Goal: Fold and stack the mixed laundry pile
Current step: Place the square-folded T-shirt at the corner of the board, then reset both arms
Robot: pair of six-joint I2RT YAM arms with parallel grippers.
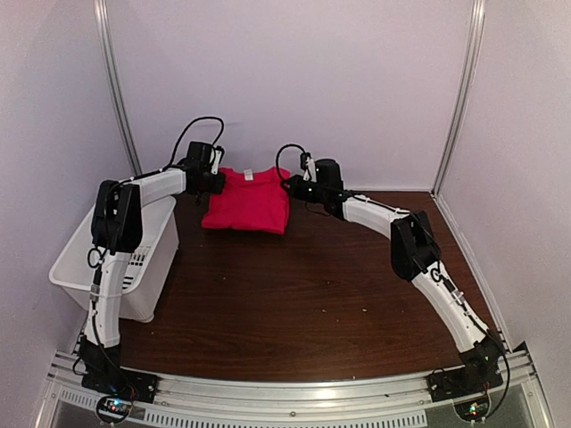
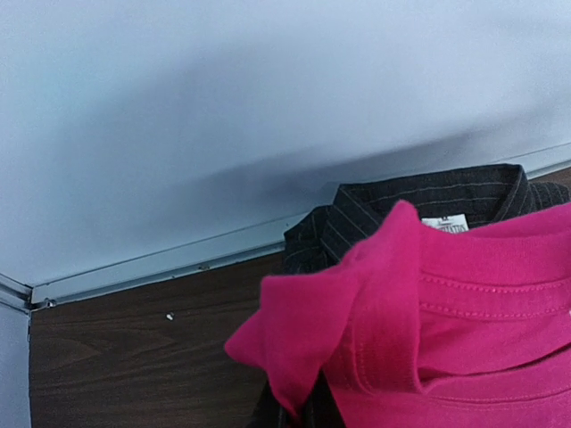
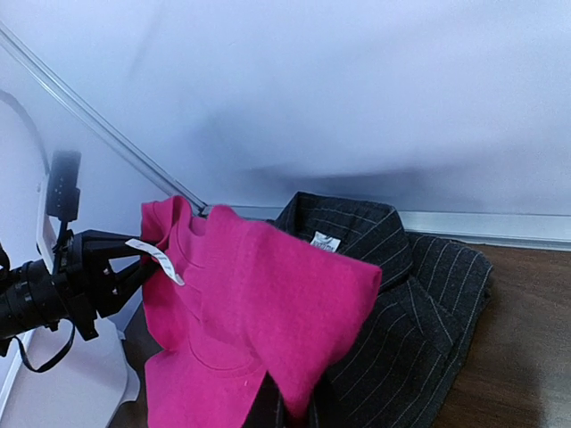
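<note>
The red T-shirt [image 1: 248, 201] is folded at the back of the table, with its collar end lifted between both grippers. It hangs over the dark pinstriped shirt [image 3: 419, 312], which lies folded beneath it with its collar [image 2: 419, 198] towards the back wall. My left gripper [image 1: 214, 181] is shut on the T-shirt's left shoulder corner [image 2: 294, 348]. My right gripper [image 1: 293, 185] is shut on the right shoulder corner [image 3: 312, 294]. Red cloth drapes over both pairs of fingers and partly hides each pair in its own wrist view. From above, the T-shirt covers almost all of the dark shirt.
A white slotted bin [image 1: 80, 259] stands at the table's left edge beside the left arm. The back wall and its metal rail [image 2: 161, 263] run just behind the garments. Brown tabletop [image 1: 303, 294] stretches from the garments to the arm bases.
</note>
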